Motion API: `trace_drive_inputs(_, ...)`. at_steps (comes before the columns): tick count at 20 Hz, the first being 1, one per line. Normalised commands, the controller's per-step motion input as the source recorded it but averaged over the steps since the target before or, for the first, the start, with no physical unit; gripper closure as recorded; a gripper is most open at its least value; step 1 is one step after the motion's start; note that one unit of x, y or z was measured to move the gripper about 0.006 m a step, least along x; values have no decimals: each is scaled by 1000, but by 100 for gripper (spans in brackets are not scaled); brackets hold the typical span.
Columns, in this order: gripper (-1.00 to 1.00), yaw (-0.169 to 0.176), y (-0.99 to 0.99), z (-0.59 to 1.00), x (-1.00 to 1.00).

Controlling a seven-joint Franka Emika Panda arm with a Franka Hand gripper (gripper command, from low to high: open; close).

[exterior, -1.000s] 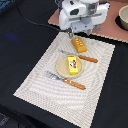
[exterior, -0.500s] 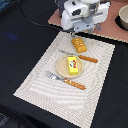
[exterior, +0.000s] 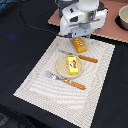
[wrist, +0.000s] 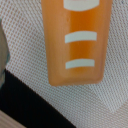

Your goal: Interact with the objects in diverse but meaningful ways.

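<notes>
The orange ridged block (exterior: pixel 79 45) lies on the woven placemat (exterior: pixel 50 95), just past the round plate. My gripper (exterior: pixel 80 37) hangs right over the block's far end; its fingers are open. In the wrist view the orange block (wrist: pixel 75 40) fills most of the picture, very close, with white ridges across it and one finger showing at the left edge. The yellow box with a red label (exterior: pixel 72 65) lies on the tan plate (exterior: pixel 61 67). Tomato and sausage are out of view.
A wooden-handled knife (exterior: pixel 85 57) lies between the block and the plate. A wooden-handled fork (exterior: pixel 65 80) lies on the near side of the plate. A tan board (exterior: pixel 112 27) with a round vessel (exterior: pixel 123 17) sits at the exterior view's far right. The black table (exterior: pixel 20 55) surrounds the mat.
</notes>
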Motion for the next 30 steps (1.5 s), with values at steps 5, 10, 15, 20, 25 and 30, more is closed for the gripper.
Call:
trace_drive_inputs(5,-100,0,0,-357,-149)
trace_drive_inputs(10,100,0,-28,-228,-164)
trace_drive_inputs(15,100,0,5,-54,-57)
trace_drive_inputs(20,100,0,54,0,0)
trace_drive_inputs(25,100,0,37,219,0)
trace_drive_inputs(30,100,0,174,709,0)
